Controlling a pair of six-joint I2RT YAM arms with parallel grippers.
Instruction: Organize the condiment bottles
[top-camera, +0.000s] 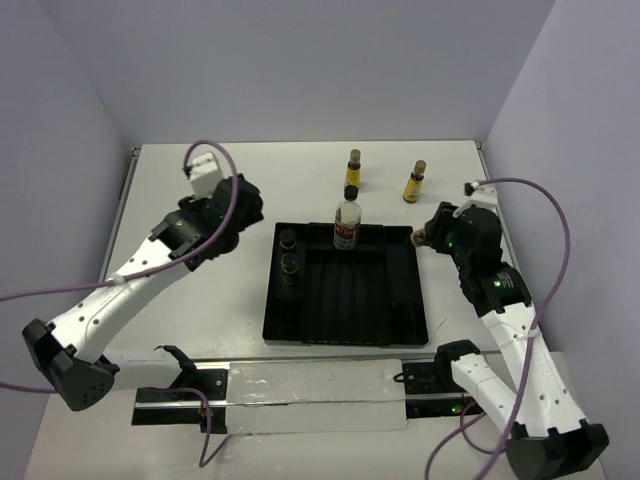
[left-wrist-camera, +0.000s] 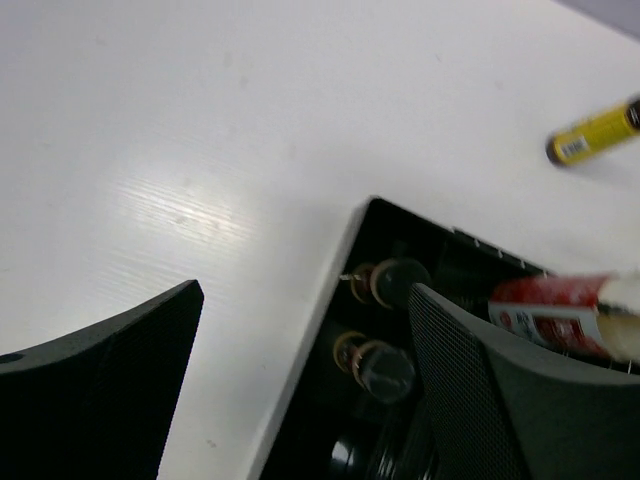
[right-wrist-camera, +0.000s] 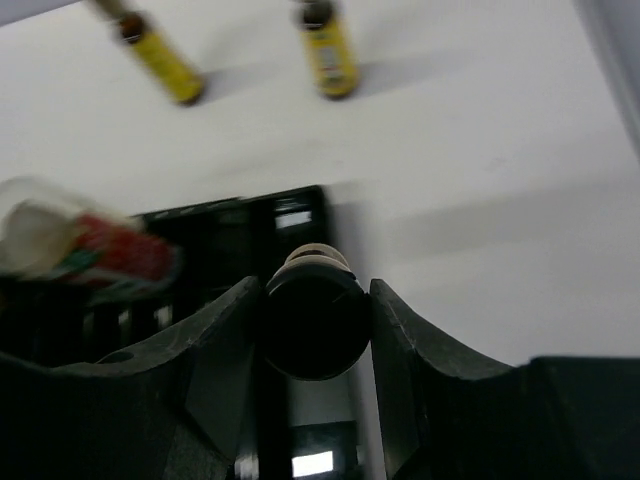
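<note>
- The black ridged plastic tray (top-camera: 345, 300) is lying at the middle of the white tabletop (top-camera: 200, 180).
- The right claw (right-wrist-camera: 316, 292) is gripping a short dark-brown round jar with a black lid (right-wrist-camera: 318, 320), with one finger pressing on each side of the lid.
- In the overhead view, this gripped jar is sitting at the tray's far right corner. Whether it is over the rim or just outside it cannot be told.
- The left claw (left-wrist-camera: 305, 295) is standing wide open with nothing between its fingers. It is hanging over the tabletop just beside the tray's far left corner.
- A second dark-brown jar (top-camera: 288, 238) and a third dark-brown jar (top-camera: 291, 265) are standing upright inside the tray, one just behind the other along its left side near the far edge.
- The tall clear bottle with a black cap and red-white label (top-camera: 347, 225) is standing upright at the middle of the tray's far edge.
- One slim yellow dark-capped bottle (top-camera: 354, 170) and a second slim yellow dark-capped bottle (top-camera: 415, 183) are standing on the tabletop beyond the tray's far edge, apart from each other.
</note>
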